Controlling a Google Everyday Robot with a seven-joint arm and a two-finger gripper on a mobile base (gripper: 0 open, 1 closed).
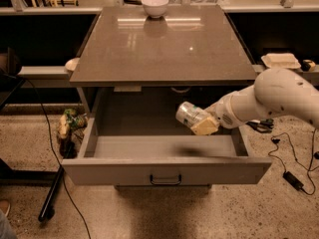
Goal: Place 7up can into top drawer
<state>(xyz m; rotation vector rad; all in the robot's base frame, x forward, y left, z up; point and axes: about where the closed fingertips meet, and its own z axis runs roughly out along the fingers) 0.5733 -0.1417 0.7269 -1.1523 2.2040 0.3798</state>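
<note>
The top drawer [164, 171] stands pulled open below the grey table top, its plain front panel with a small dark handle [165, 179] facing me. My gripper [202, 123] reaches in from the right on a white arm [279, 96]. It is shut on the 7up can [188, 115], a silvery can with greenish markings held tilted on its side. The can hangs inside the open drawer's right half, a little above the drawer floor.
A white bowl [155, 5] sits at the far edge of the table top [159, 44]. A white tray [281, 59] lies on a shelf to the right. Cables and a power brick [292, 179] lie on the floor at right; a bag [69, 126] sits at left.
</note>
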